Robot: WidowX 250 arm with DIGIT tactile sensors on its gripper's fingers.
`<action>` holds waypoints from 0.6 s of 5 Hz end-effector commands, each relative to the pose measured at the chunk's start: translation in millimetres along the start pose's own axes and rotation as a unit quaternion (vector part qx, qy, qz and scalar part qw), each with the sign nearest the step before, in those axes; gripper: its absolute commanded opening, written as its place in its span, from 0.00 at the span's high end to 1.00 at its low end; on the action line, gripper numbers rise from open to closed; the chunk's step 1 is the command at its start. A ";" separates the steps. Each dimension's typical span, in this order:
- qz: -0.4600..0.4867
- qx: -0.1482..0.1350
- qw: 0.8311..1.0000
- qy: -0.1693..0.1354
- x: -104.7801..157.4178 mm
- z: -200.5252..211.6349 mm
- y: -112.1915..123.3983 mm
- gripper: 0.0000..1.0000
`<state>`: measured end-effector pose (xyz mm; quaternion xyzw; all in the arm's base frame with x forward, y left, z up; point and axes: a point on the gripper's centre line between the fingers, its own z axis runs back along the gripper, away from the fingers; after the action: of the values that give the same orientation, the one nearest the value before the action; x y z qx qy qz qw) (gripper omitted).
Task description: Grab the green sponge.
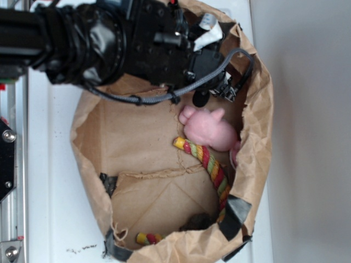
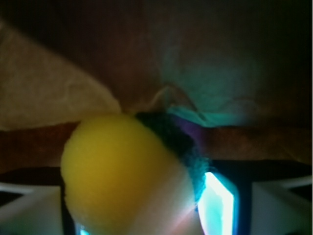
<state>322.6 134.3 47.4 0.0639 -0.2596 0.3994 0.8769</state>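
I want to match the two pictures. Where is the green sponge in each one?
Exterior view: the green sponge does not show; the arm hides the top of the brown paper bag, where the gripper reaches in.
Wrist view: the green sponge fills the lower middle, yellow foam with its dark green layer on the right, between the jaws.
Shared landmark: the brown paper bag, crumpled behind the sponge in the wrist view.

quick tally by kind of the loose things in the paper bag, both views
Pink plush pig: 1
Striped rope: 1
Green sponge, between the gripper fingers in the wrist view: 1
Dark brown object: 1
Total: 4, all inside the paper bag
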 end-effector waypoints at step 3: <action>-0.104 -0.047 0.992 0.050 43.5 43.5 18.1 1.00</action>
<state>306.4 137.8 57.3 0.0208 -0.1544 0.2864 0.9453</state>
